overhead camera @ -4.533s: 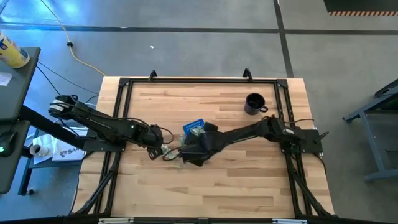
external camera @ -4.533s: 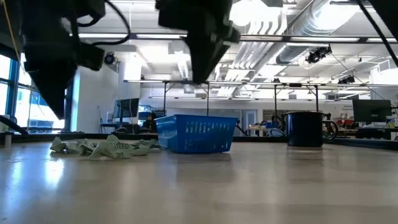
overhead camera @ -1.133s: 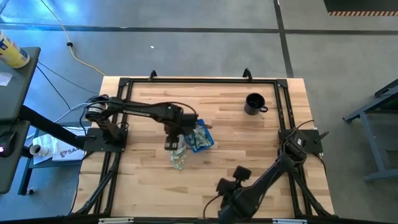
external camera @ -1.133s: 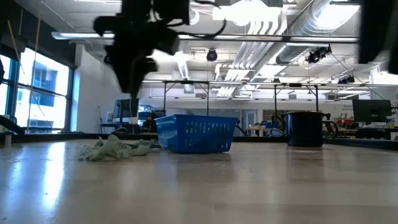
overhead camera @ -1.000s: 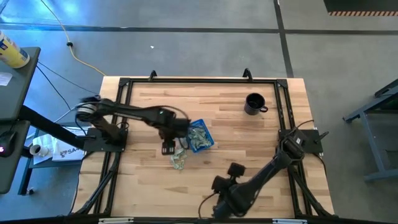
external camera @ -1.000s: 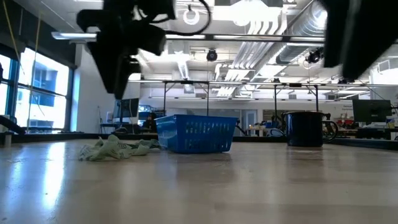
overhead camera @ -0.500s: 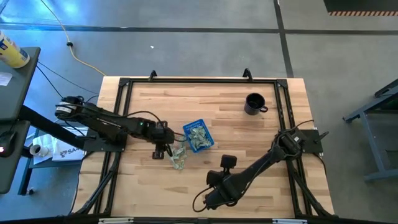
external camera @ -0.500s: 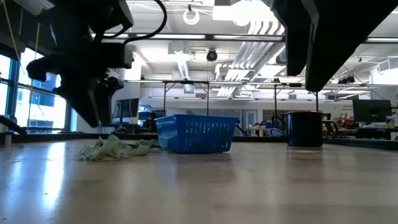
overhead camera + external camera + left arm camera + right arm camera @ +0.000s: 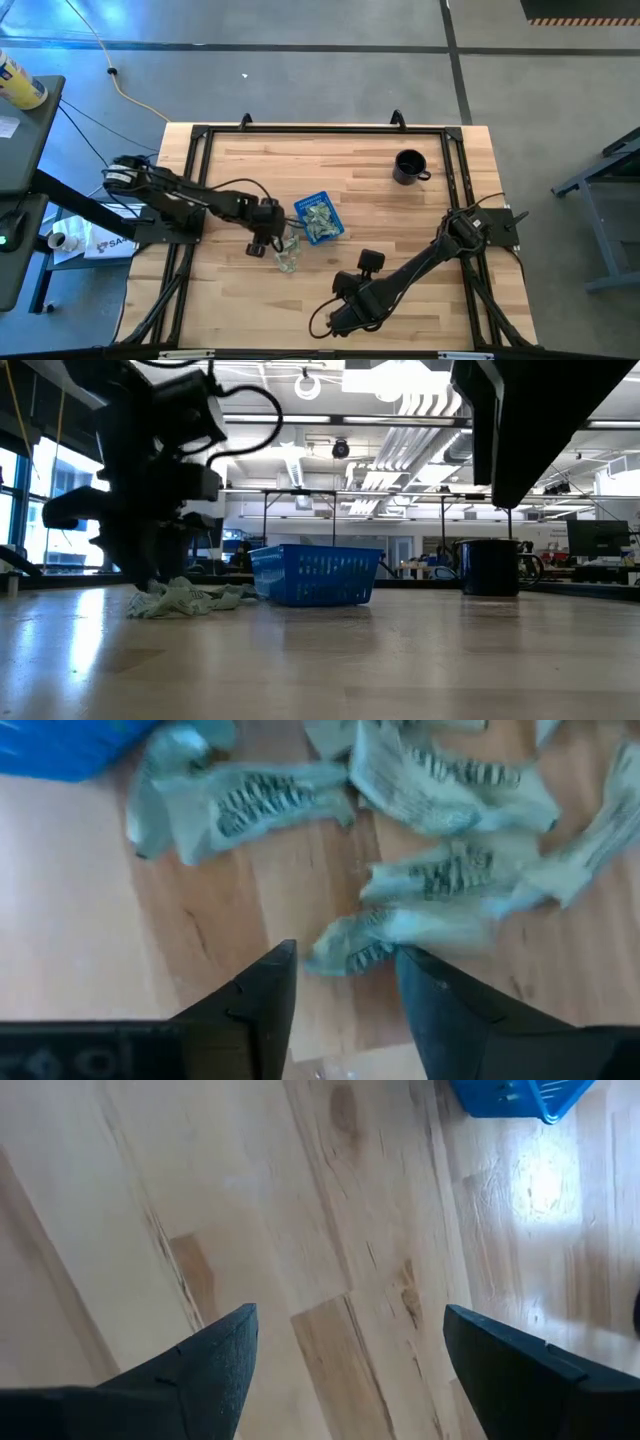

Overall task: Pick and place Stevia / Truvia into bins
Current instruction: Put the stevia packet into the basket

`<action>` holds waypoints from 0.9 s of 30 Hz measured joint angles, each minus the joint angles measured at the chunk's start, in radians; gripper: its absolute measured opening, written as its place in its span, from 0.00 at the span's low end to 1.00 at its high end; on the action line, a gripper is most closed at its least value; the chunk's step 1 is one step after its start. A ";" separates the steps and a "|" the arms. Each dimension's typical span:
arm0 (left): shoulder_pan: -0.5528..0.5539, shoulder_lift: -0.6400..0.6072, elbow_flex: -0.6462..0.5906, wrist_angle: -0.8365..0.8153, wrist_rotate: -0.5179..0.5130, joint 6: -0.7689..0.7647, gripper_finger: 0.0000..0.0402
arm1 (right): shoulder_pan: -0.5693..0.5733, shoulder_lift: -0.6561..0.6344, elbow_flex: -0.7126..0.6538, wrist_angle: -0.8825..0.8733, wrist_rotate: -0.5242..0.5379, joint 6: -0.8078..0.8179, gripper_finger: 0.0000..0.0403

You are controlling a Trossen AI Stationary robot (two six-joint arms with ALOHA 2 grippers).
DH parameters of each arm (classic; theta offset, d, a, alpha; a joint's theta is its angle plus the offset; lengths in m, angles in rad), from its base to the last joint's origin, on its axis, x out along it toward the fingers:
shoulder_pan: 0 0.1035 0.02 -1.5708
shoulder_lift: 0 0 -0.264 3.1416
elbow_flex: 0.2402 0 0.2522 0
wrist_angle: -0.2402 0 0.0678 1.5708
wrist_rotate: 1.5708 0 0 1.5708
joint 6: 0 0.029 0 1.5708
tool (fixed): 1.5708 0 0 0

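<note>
Pale green and white Stevia packets (image 9: 288,257) lie in a loose pile on the wood, just near-left of the blue bin (image 9: 319,219), which holds several more packets. My left gripper (image 9: 345,965) points steeply down over the pile's left part and is open. Its fingers stand on either side of one packet's end (image 9: 362,942); no touch shows. In the low view the left gripper (image 9: 152,575) hangs just above the pile (image 9: 190,598). My right gripper (image 9: 334,320) is open over bare wood near the table's front edge.
A black mug (image 9: 408,167) stands at the far right of the table. The black frame rail (image 9: 300,128) runs around the table's edges. Bare wood (image 9: 330,1230) lies under the right gripper, with a corner of the blue bin (image 9: 515,1098) beyond it.
My left gripper has come down from well above the table to just over the packet pile, tipping steeper as it sank. My right gripper has shifted toward the table's front edge, then held still. The pile no longer reaches as far left, and the bin has not moved.
</note>
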 joint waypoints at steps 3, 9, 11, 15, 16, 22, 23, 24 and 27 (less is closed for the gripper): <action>0.024 0.021 0.004 0.004 0.032 0.017 0.44 | 0.000 0.000 0.000 0.000 0.001 0.003 0.76; 0.044 0.029 0.004 0.030 0.075 0.049 0.20 | 0.000 0.000 0.000 -0.001 0.007 0.002 0.76; 0.043 0.029 0.008 0.026 0.087 0.057 0.11 | 0.000 -0.001 0.000 -0.004 0.008 0.002 0.76; 0.041 0.031 0.024 -0.017 0.097 0.058 0.06 | 0.000 -0.001 0.000 -0.021 0.011 0.001 0.76; 0.041 0.030 0.030 -0.044 0.097 0.058 0.07 | 0.000 -0.001 0.000 -0.028 0.012 0.000 0.76; 0.034 0.022 0.098 -0.237 0.074 0.074 0.14 | 0.000 -0.001 0.000 -0.054 0.026 0.000 0.76; 0.033 0.022 0.111 -0.265 0.064 0.075 0.12 | 0.000 -0.001 0.000 -0.053 0.031 0.000 0.76; 0.032 0.022 0.122 -0.299 0.054 0.076 0.08 | 0.000 -0.001 0.000 -0.054 0.036 0.000 0.76; 0.034 0.022 0.159 -0.356 0.046 0.068 0.06 | 0.000 -0.001 0.000 -0.053 0.044 0.000 0.76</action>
